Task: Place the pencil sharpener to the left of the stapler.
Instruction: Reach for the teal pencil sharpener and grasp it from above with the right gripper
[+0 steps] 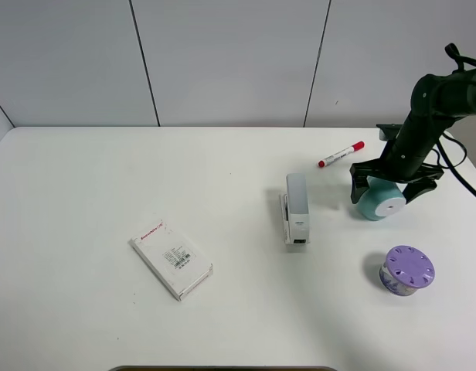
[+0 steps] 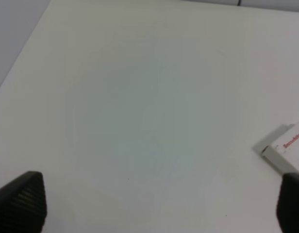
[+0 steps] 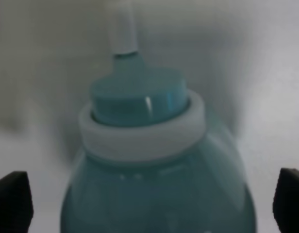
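Pencil sharpener [image 3: 157, 160]: teal body with a white collar, filling my right wrist view at close range and blurred. It lies on the worktop [image 1: 107, 178] on the right side, near the stapler [image 1: 297, 207] but apart from it, to that stapler's right, with its flat white face turned toward the front right.

Right gripper [image 3: 152, 199]: fingers spread wide, one on each side of the sharpener. The wrist view shows a gap between each dark fingertip and the teal body, so I have no clamp on it.

Left gripper [image 2: 157, 203]: fingers parted over bare worktop, nothing between them. It appears only in its own wrist view.

Stapler: long, light grey and white, lying near the middle of the worktop, its length running front to back.

Red marker [image 1: 341, 154]: behind the stapler and sharpener, toward the back edge, well apart from both.

Purple round container [image 1: 407, 270]: in front of the sharpener, toward the front right, apart from it.

White labelled box [image 1: 171, 257]: front left. My left wrist view catches only one corner of it; the high view shows it whole.

Open room: a broad bare stretch lies left of the stapler, between it and the box, and runs back to the wall. The sharpener sits closer to the right edge.
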You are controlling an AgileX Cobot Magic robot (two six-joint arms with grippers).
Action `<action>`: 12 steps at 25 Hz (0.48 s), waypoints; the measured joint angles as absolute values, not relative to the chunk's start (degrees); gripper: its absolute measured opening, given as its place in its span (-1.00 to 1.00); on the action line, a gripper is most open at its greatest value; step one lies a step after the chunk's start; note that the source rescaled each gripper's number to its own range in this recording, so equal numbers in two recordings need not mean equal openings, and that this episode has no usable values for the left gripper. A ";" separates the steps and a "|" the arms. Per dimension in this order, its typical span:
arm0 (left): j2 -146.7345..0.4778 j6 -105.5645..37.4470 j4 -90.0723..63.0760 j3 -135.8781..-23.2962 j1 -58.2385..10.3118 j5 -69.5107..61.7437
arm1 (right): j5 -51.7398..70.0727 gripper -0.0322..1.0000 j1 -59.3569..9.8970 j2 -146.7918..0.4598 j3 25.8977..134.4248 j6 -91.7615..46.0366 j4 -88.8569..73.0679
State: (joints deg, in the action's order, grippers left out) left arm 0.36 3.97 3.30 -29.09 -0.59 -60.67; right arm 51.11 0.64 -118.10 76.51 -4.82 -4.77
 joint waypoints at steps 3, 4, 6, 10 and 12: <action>0.36 3.97 3.30 -29.09 -0.59 -60.67 | 50.04 1.00 0.64 -118.91 76.51 -5.62 -6.11; 0.36 3.97 3.30 -29.09 -0.59 -60.67 | 49.90 1.00 0.64 -119.08 76.51 -5.80 -6.33; 0.36 3.97 3.30 -29.09 -0.59 -60.67 | 49.85 1.00 0.64 -119.28 76.51 -6.12 -6.38; 0.36 3.97 3.30 -29.09 -0.59 -60.67 | 49.85 0.76 0.64 -119.58 76.51 -6.17 -6.42; 0.36 3.97 3.30 -29.09 -0.59 -60.67 | 49.85 0.49 0.64 -119.58 76.51 -6.17 -6.42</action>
